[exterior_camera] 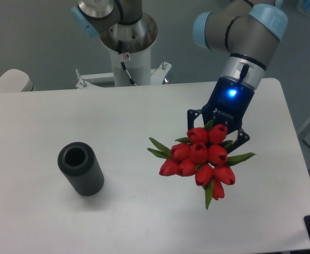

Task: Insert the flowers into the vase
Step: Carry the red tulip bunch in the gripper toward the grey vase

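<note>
Flowers [200,159]: red tulip buds w/ green leaves, gripped by tool [218,133].

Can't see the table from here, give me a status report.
End effector at the flowers, grip hidden. Vase upright, apart, mouth empty. Bare table between them.

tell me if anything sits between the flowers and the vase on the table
Nothing visible does. The flowers are at the pincer on the right, the vase stands upright on the left with its mouth open, and only bare white table shows between them.
</note>
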`<move>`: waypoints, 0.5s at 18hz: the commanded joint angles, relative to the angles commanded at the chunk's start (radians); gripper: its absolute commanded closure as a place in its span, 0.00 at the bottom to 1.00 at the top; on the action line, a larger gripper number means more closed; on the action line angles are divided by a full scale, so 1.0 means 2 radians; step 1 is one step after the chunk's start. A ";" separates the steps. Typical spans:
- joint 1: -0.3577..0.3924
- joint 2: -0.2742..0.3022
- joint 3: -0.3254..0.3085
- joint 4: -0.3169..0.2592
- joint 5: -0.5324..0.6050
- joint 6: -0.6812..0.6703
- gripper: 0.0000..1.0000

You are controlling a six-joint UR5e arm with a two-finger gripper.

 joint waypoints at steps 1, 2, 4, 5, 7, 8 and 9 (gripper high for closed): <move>0.000 0.002 0.000 -0.001 0.000 -0.002 0.72; -0.001 0.005 -0.002 -0.002 0.002 -0.002 0.72; -0.007 0.008 0.000 -0.004 0.011 -0.006 0.72; -0.013 0.008 0.002 -0.004 0.012 -0.014 0.72; -0.018 0.010 0.004 -0.003 0.016 -0.034 0.72; -0.023 0.012 0.008 -0.004 0.022 -0.041 0.72; -0.031 0.014 0.008 -0.004 0.034 -0.044 0.72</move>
